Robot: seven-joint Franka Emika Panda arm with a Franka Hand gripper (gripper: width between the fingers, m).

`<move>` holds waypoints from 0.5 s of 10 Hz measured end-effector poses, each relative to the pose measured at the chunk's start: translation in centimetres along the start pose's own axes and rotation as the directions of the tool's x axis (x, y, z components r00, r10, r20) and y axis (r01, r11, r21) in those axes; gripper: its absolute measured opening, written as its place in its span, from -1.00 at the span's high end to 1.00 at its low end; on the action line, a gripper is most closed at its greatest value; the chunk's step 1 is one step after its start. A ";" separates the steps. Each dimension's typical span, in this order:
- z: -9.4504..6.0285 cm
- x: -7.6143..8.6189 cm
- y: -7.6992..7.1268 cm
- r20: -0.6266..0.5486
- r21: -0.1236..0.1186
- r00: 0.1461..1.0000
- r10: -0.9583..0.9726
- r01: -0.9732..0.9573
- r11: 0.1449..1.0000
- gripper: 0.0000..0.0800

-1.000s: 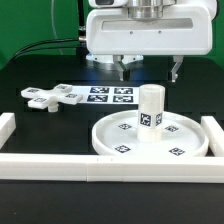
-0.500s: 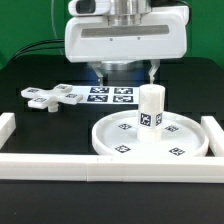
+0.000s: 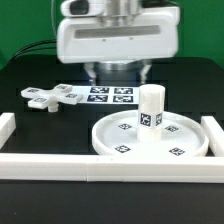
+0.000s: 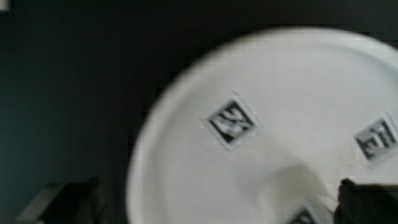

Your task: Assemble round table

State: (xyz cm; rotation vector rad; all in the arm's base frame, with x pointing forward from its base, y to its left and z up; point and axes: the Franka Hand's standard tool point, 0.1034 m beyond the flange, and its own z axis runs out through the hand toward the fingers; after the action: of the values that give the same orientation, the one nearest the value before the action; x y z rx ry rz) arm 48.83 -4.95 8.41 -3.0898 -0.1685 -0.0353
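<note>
The cross-shaped piece (image 3: 52, 96) is lying flat near the counter's (image 3: 40, 130) edge at the exterior view's left, just beside the marker board (image 3: 112, 95). I am holding my pincer (image 4: 222, 205) released over the far middle of the counter, its dark fingers (image 4: 75, 200) standing well apart. The wide disc (image 3: 100, 136) is resting toward the near corner at the exterior view's right, inside the border rails (image 3: 110, 166). The short post (image 3: 151, 108) is standing upright on its centre. The wrist view is showing the disc's tagged surface, blurred.
</note>
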 end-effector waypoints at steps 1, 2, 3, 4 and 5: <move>-0.2 -0.8 2.5 0.000 -0.004 0.999 -0.043 0.043 0.999 -0.62; -0.4 -1.2 4.3 -0.002 -0.007 0.999 -0.052 0.052 0.999 -0.62; -0.3 -1.0 3.5 -0.001 -0.004 1.000 -0.026 0.026 1.000 -0.62; -0.2 -0.9 3.1 0.000 -0.003 0.999 -0.042 0.042 0.999 -0.62; -0.2 -1.0 3.3 0.001 -0.004 0.999 -0.039 0.039 0.999 -0.62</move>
State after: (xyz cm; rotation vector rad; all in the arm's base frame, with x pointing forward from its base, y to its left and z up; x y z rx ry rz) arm 48.19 -8.34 8.43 -3.0899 -0.2287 -0.0363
